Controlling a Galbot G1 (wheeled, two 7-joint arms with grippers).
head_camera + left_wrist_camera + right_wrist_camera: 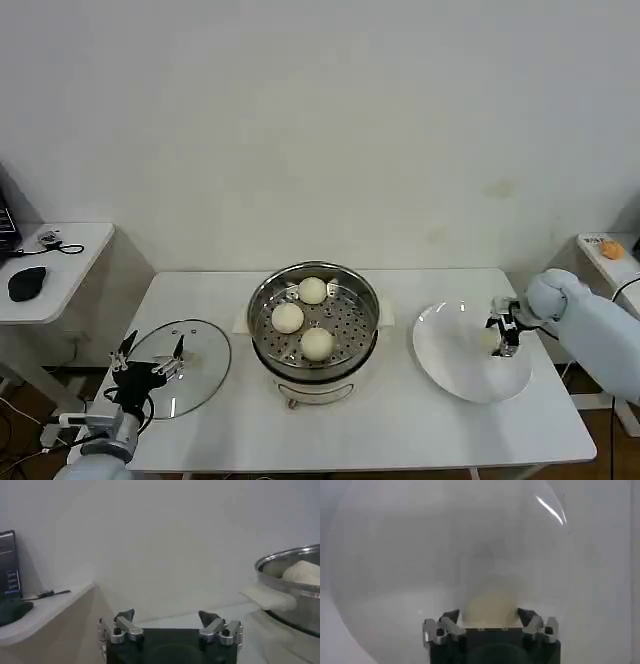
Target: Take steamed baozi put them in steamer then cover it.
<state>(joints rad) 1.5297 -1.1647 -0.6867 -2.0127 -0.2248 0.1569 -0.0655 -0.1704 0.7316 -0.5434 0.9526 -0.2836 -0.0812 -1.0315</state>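
The steamer (pixel 264 305) stands at the table's middle with three steamed baozi (pixel 312 290) on its perforated tray. A fourth baozi (pixel 490 602) lies on the white plate (pixel 450 365) to the right. My right gripper (pixel 503 340) is down over it, open, one finger on each side with a small gap left. The cover (pixel 200 365), a clear glass lid, lies flat at the front left. Just in front of the lid my left gripper (pixel 152 350) hangs open and empty. The left wrist view has that gripper (pixel 166 615) facing the wall, the steamer's rim (pixel 280 562) at the right edge.
A low white side table (pixel 70 260) with a black mouse (pixel 27 283) stands to the left. Another small table (pixel 600 262) with an orange item (pixel 610 248) is at the right, behind my right arm. The wall runs close behind the table.
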